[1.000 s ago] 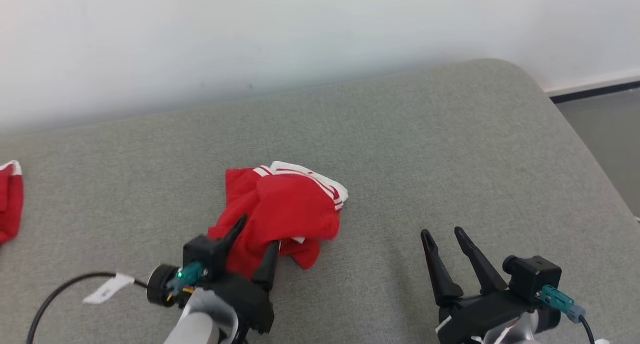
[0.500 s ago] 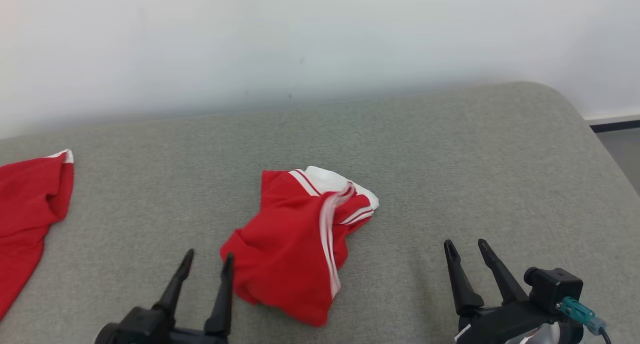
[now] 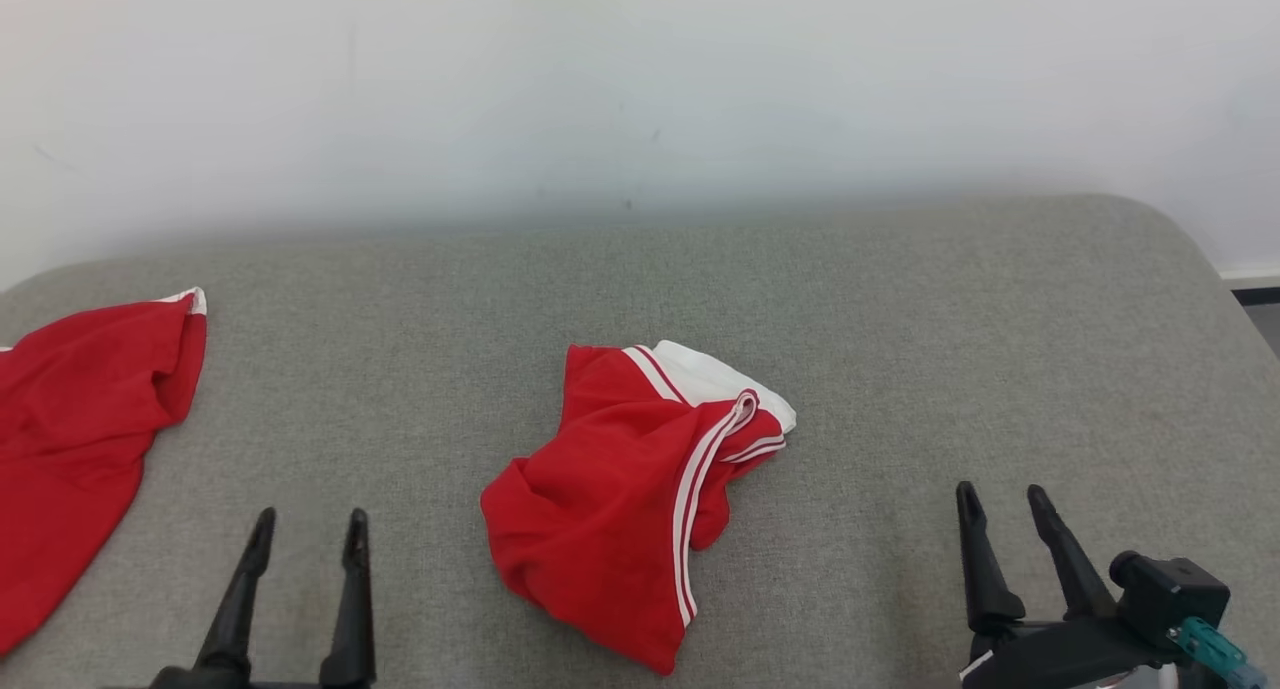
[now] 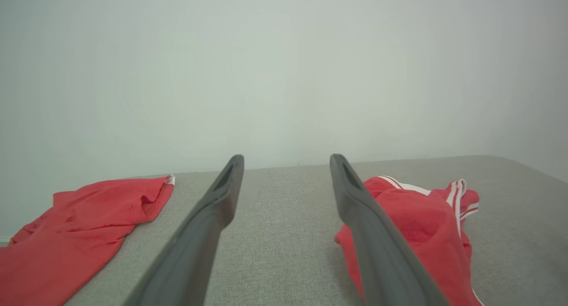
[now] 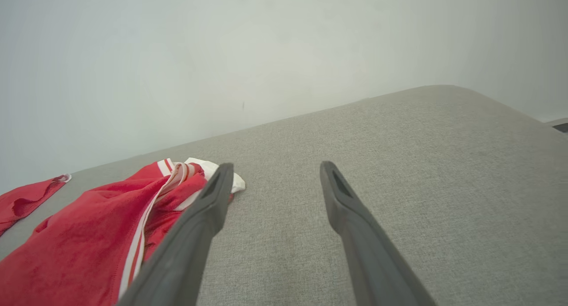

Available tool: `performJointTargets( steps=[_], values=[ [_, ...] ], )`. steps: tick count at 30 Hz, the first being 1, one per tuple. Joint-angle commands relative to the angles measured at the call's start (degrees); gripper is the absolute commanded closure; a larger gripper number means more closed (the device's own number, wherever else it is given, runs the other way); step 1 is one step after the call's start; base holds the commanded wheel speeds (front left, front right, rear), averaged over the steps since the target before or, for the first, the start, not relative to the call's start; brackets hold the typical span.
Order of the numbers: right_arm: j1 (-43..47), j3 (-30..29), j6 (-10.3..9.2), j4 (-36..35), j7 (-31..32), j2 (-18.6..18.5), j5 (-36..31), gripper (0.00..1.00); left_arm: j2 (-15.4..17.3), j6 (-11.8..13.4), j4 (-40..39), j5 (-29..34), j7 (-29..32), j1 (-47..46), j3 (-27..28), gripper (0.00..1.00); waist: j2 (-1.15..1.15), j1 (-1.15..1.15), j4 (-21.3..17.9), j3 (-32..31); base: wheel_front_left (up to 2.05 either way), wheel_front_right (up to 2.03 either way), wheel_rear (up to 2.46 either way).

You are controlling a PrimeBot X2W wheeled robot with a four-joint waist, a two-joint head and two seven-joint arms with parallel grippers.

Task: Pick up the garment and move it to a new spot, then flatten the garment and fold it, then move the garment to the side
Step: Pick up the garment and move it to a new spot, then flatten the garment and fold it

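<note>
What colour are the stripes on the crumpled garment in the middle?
White stripes on the red garment; clearest in the head view.

Head camera: high, facing forward-down across grey padded surface [image 3: 900,299] to white wall [image 3: 640,89]; wrist cameras: low, close to surface, sighting along left pincer [image 4: 287,157], right pincer [image 5: 276,164] toward wall; all three share striped red garment [image 3: 600,509].

The garment [image 3: 625,499] lies on the middle of the padded surface [image 3: 950,339], which runs back to a wall [image 3: 640,89] behind it. A second garment [image 3: 70,439] lies at the surface's far left, well apart from the first. The left end effector [image 3: 308,519] stands at the front, between the two garments. The right end effector [image 3: 1000,491] stands at the front right, apart from the garment.
</note>
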Motion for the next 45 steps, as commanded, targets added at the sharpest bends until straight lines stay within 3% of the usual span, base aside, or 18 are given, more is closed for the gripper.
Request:
performJointTargets(
  steps=[1,4,10,31,40,45],
  values=[
    [0.7,-0.7,0.19,0.2,-0.8,0.0,-0.7,0.00,-1.1,-0.1,-0.5,-0.1,-0.2,1.4,1.4,0.00,0.00,0.00,0.3,-0.4,0.00,0.00,0.00],
    [0.9,-1.5,0.19,0.4,-2.7,0.0,-2.4,0.00,-3.6,-1.4,-0.1,-1.2,-0.2,2.3,5.0,0.00,0.00,0.00,0.5,-0.9,0.00,0.00,0.00],
    [1.1,-1.5,0.19,1.4,-4.7,0.0,-3.1,0.00,-5.7,-2.9,2.7,-1.0,-0.2,3.7,7.9,0.00,0.00,0.00,0.8,-1.5,0.00,0.00,0.00],
    [1.0,-0.8,0.19,1.9,-3.2,0.0,-4.4,0.00,-7.3,-4.9,6.8,1.5,-0.2,3.5,8.7,0.00,0.00,0.00,1.5,-1.4,0.00,0.00,0.00],
    [0.2,0.0,0.19,1.8,-2.2,0.0,-4.2,0.00,-7.4,-5.4,5.4,2.8,-0.2,2.4,6.3,0.00,0.00,0.00,0.0,-0.6,0.00,0.00,0.00],
    [0.0,0.7,0.19,1.5,-1.6,0.0,-3.4,0.00,-6.5,-5.9,6.2,4.8,0.6,-0.4,1.2,0.00,0.00,0.00,-2.4,0.6,0.00,0.00,0.00]
  ],
)
